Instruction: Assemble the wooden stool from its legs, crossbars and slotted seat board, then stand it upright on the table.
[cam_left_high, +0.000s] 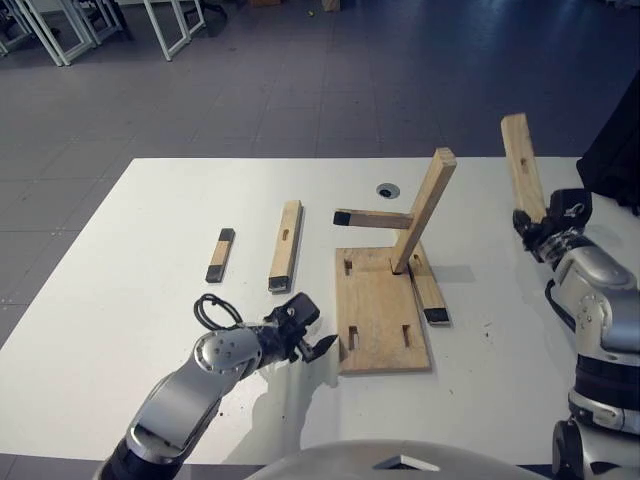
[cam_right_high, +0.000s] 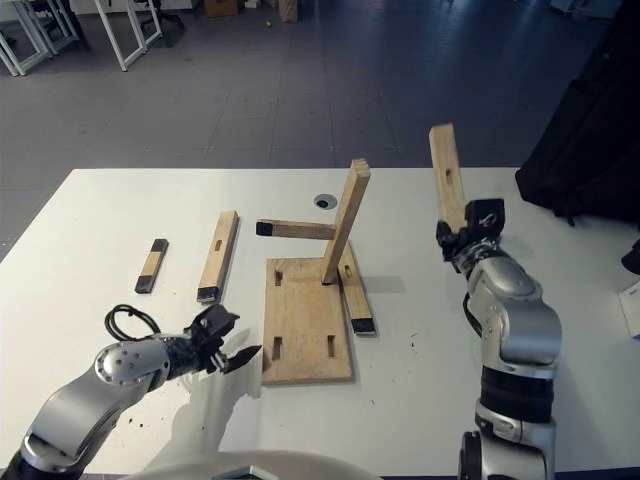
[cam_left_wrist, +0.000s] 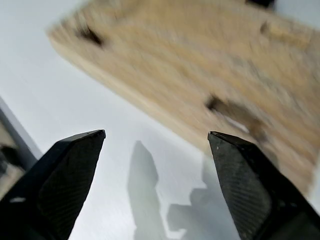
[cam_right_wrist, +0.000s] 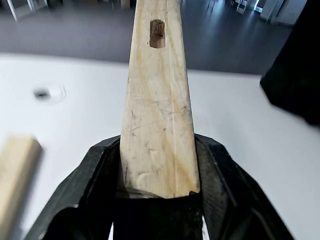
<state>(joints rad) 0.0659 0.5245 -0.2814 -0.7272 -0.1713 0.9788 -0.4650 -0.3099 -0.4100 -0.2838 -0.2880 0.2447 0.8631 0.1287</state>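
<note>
Table (cam_left_high: 120, 250): white, carries all the parts.
Seat board (cam_left_high: 385, 320): flat, near centre.
Standing leg (cam_left_high: 425, 210): tilted, foot in a board slot. A crossbar (cam_left_high: 372, 218) juts from it toward the left.
Flat leg (cam_left_high: 429, 292): lies along the board's right edge.
Loose leg (cam_left_high: 286, 245) and short bar (cam_left_high: 220, 254): left of the board, apart.
Right gripper (cam_right_wrist: 159, 170): clamped on held leg (cam_left_high: 523, 160), raised over the table's right side.
Left gripper (cam_left_high: 322, 345): spread, empty, just beside the board's left edge.

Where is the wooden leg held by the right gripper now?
In the head views, the leg stands raised on the robot's right, its lower end clamped in the right gripper, right of the seat board.
</note>
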